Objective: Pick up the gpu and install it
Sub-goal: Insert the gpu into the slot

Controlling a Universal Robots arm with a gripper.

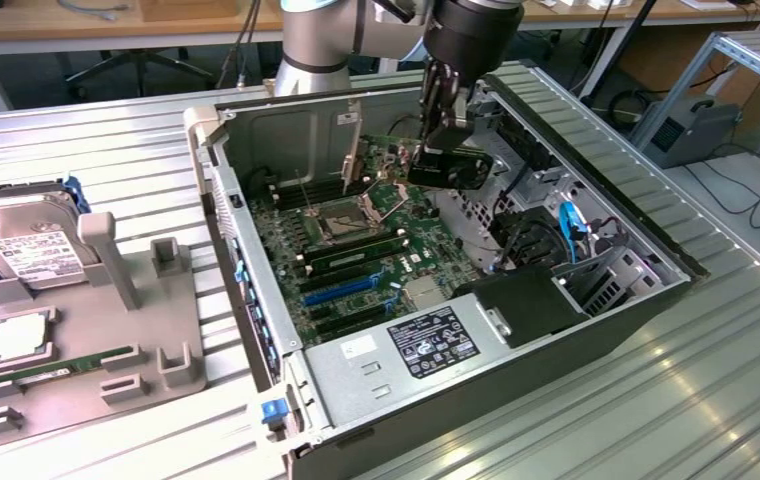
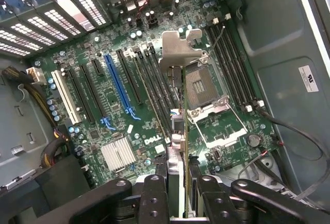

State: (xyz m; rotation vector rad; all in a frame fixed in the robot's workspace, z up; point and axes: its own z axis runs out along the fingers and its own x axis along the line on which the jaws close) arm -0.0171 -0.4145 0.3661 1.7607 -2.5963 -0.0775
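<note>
The gpu [image 1: 450, 166], a thin dark card, hangs inside the open computer case [image 1: 620, 320] above the green motherboard [image 1: 353, 250]. My gripper [image 1: 436, 132] comes down from above and is shut on the card's upper edge. In the wrist view the gpu [image 2: 177, 131] shows edge-on between my two black fingers [image 2: 154, 195], with its silvery bracket [image 2: 179, 49] at the far end. It hovers over the black memory slots beside the open CPU socket [image 2: 203, 85]. The blue expansion slot [image 2: 116, 82] lies apart to one side of the card.
On the exterior view's left, a grey fixture [image 1: 73, 340] holds a silver hard drive [image 1: 27, 245], a processor [image 1: 17, 338] and a green RAM stick [image 1: 53, 365]. The case walls, the drive cage [image 1: 554, 240] and the power supply [image 1: 414, 350] hem in the board.
</note>
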